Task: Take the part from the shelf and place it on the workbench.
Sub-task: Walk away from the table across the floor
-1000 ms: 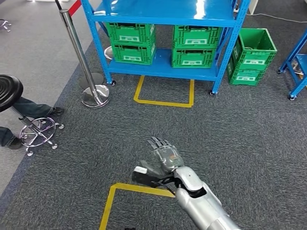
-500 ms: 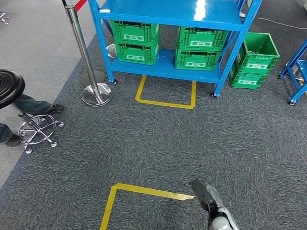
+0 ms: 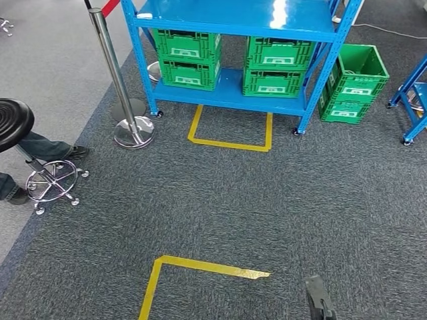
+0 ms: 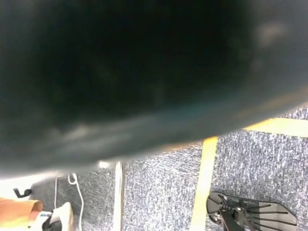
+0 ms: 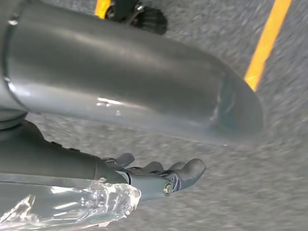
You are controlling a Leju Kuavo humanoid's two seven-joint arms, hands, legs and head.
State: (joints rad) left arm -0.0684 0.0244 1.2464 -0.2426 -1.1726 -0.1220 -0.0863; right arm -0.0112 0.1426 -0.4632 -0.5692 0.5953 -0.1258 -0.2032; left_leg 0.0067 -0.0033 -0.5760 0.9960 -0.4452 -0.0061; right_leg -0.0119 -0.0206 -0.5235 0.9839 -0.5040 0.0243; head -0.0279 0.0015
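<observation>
— Fingers of the right hand lie stretched out side by side, slack, holding nothing; the hand hangs low at the bottom right of the head view.

— And the part?

— I judge it sits in one of the green crates on the blue shelf, upper middle of the frame. Their insides are hidden, so I cannot tell its long axis or which way it points.

— What could go wrong?

— The shelf is well apart from the hand. A crooked approach could clip the stanchion post on the left or the floor crate on the right. Reaching blind under the top board, the hand could knock the shelf edge or grip the part across the wrong axis.
</observation>
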